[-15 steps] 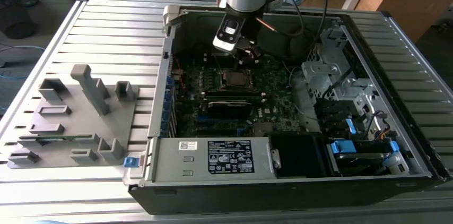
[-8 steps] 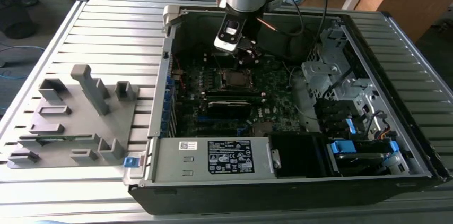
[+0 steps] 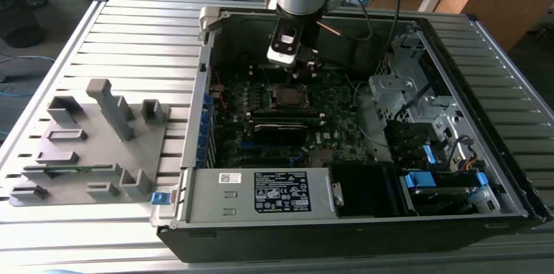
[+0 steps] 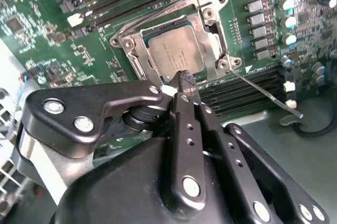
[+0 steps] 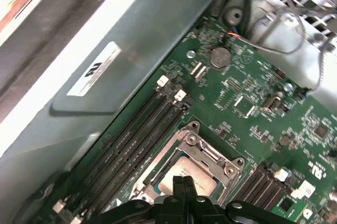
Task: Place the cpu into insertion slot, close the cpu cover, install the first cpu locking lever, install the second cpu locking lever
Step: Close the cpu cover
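The cpu (image 4: 174,50) lies flat in the insertion slot (image 4: 218,63) on the green motherboard, its silver-grey top showing through the window of the cpu cover (image 4: 138,45), which is down over it. A thin wire locking lever (image 4: 263,92) sticks out from one corner of the socket, away from the board and unlatched. My gripper (image 4: 184,79) hangs just above the socket's edge, fingers shut together with nothing between them. In the first wrist view the gripper (image 5: 183,182) is over the cpu (image 5: 197,174). In the exterior view the gripper (image 3: 300,69) is above the socket (image 3: 286,95).
The open computer case (image 3: 207,157) lies on a slatted metal table. Memory slots (image 5: 131,145) run beside the socket. Drive bays and cables (image 3: 416,112) fill the exterior view's right. A grey fixture (image 3: 87,144) stands at the exterior view's left.
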`<action>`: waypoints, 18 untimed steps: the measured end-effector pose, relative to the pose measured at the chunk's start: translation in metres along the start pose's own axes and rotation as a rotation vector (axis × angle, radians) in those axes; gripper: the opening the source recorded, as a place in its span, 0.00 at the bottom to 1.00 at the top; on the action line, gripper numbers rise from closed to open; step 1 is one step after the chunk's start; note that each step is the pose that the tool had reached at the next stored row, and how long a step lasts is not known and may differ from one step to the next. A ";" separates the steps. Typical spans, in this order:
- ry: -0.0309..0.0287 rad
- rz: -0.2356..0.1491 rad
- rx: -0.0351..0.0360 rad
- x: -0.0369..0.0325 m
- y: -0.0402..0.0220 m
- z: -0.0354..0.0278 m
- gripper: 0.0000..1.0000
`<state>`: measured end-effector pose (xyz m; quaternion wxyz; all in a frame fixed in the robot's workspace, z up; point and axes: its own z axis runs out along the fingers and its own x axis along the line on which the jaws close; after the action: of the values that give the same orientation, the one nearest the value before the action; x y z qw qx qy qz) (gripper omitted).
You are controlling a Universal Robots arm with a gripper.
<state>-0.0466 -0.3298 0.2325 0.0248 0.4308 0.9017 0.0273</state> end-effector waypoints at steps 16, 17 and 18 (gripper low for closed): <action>0.0098 -0.137 -0.0029 0.0000 0.0000 0.0002 0.11; 0.0112 -0.157 -0.0033 0.0000 0.0000 0.0003 0.11; 0.0125 -0.175 -0.0038 0.0000 0.0000 0.0003 0.11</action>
<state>-0.0466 -0.3298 0.2322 0.0223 0.3503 0.9359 0.0294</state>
